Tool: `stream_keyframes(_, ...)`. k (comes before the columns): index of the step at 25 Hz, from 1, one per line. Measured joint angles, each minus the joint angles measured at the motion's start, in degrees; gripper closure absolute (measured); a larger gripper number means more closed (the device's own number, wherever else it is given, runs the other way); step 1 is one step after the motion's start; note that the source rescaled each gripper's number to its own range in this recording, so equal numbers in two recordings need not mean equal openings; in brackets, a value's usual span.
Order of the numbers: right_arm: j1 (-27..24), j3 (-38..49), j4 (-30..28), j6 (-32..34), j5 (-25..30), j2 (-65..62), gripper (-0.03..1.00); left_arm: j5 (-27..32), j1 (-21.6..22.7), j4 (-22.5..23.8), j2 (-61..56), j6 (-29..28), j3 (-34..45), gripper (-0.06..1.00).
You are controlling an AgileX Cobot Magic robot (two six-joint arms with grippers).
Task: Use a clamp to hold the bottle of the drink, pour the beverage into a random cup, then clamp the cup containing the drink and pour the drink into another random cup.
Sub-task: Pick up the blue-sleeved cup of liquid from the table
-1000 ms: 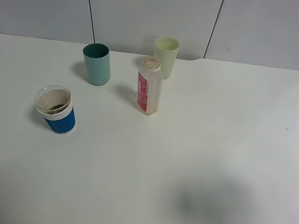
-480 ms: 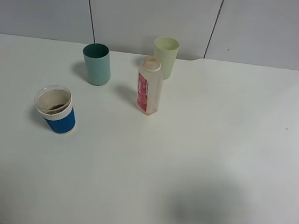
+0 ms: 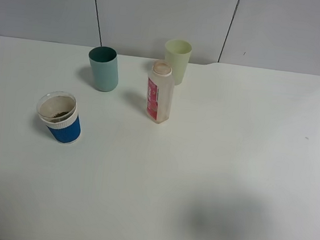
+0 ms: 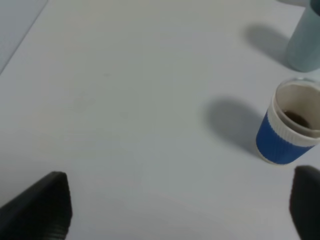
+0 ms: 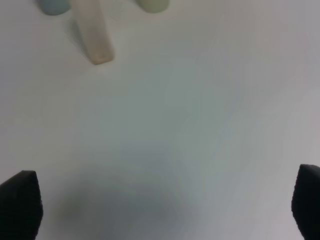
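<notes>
The whitish bottle (image 3: 159, 92) with a pink-red label stands upright mid-table; the right wrist view shows it blurred (image 5: 94, 35). The blue-sleeved clear cup (image 3: 59, 117) stands at the left with a little dark brown liquid (image 3: 61, 114) at its bottom; it also shows in the left wrist view (image 4: 290, 129). The teal cup (image 3: 103, 68) and the pale green cup (image 3: 177, 60) stand behind the bottle. My left gripper (image 4: 182, 210) is open, well short of the blue cup. My right gripper (image 5: 162, 205) is open, far from the bottle. Neither arm shows in the high view.
The white table (image 3: 232, 139) ends at a grey panelled wall (image 3: 159, 14) at the back. A soft shadow (image 3: 223, 224) lies on the table at front right. The teal cup's edge shows in the left wrist view (image 4: 306, 42).
The shadow at the front right of the table shifted slightly. The cups and bottle have not moved.
</notes>
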Motion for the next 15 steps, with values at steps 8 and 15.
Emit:
stream_keyframes(8,-10.7,0.0,0.0,0.1,0.0,0.0,-0.03,0.0,0.0,0.0,0.0,0.0,0.0,0.32)
stream_keyframes(15,-20.8,0.0,0.0,0.1,0.0,0.0,-0.03,0.0,0.0,0.0,0.0,0.0,0.0,0.32)
